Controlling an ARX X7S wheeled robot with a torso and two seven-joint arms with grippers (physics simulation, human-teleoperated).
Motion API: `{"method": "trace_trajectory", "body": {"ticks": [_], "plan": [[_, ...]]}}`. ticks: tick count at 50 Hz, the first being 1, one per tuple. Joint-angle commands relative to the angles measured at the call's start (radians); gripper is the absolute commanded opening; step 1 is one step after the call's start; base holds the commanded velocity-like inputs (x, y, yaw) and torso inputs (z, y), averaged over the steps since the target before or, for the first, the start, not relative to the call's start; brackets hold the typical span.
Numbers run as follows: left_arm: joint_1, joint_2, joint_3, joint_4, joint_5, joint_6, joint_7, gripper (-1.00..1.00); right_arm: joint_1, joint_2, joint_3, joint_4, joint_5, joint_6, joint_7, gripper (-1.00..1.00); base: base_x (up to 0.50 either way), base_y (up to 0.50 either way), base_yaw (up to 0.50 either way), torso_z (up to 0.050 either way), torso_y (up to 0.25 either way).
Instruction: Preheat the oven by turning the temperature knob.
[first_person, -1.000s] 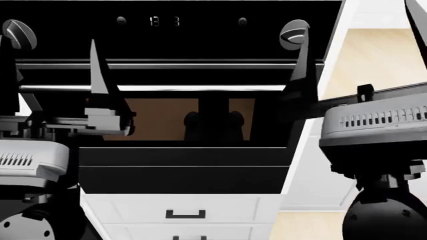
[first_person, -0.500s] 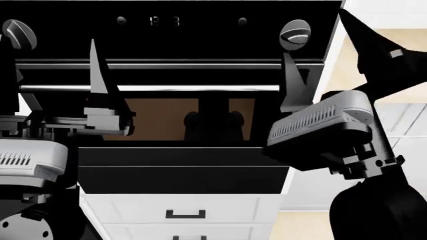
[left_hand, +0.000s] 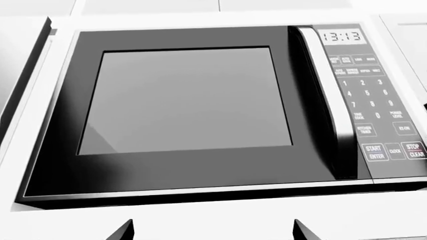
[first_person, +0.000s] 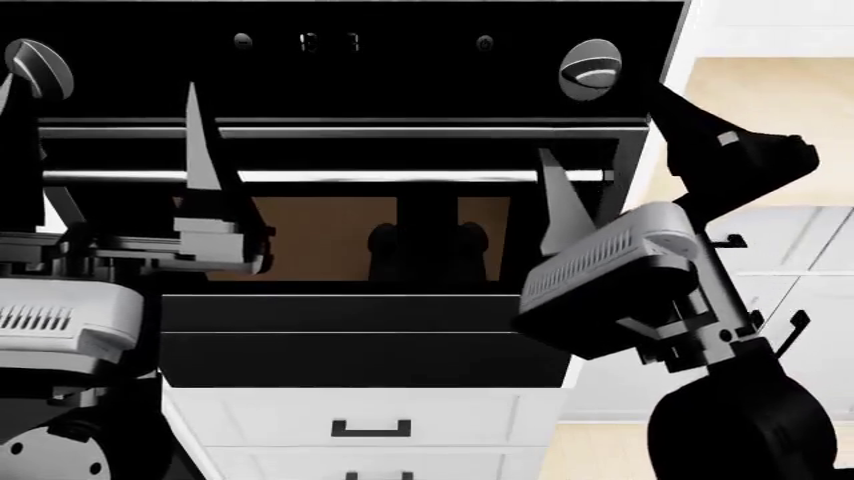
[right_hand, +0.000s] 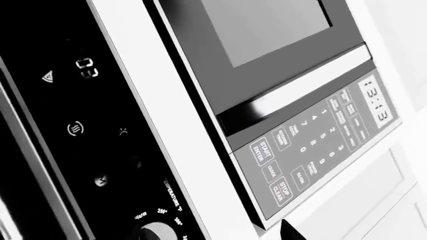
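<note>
Both jaws gape wide, the temperature knob (first_person: 589, 69) above the right gripper (first_person: 607, 170).

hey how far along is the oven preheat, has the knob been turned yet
Nothing looks done: the right-hand temperature knob on the oven is untouched. In hand: the right gripper sits raised below and beside that knob, not on it. Left: reach the knob, grip it and turn. The left gripper holds nothing.

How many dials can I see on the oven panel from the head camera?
2. One dial sits at the panel's far left, partly behind the left arm; the other dial sits at the panel's right end, above the right claw. None seems hidden.
</note>
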Motion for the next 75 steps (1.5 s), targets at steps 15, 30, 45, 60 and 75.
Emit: {"method": "trace_trajectory", "body": {"ticks": [15,30,45,60,75], "plan": [[0.006,-0.007,0.014,-0.021,0.005,0.022,-0.002,1.00,-0.076,-0.007,0.049,0.097,0.097,-0.090,0.056,1.00,0.00,0.00,0.00,0.000,0.000],[0.005,-0.013,0.018,-0.014,0.001,0.016,-0.008,1.00,-0.050,0.053,0.026,0.106,0.065,-0.080,0.005,1.00,0.00,0.00,0.00,0.000,0.000],[0.007,-0.017,0.018,-0.021,-0.006,0.028,-0.011,1.00,0.046,0.047,-0.014,0.101,0.023,0.002,-0.114,1.00,0.00,0.00,0.00,0.000,0.000],[0.004,-0.022,0.020,-0.014,-0.012,0.020,-0.018,1.00,0.089,0.033,-0.052,0.115,0.001,-0.014,-0.148,1.00,0.00,0.00,0.00,0.000,0.000],[0.005,-0.026,0.025,-0.013,-0.012,0.022,-0.023,1.00,0.067,0.034,-0.043,0.165,0.047,-0.053,-0.144,1.00,0.00,0.00,0.00,0.000,0.000]]}}
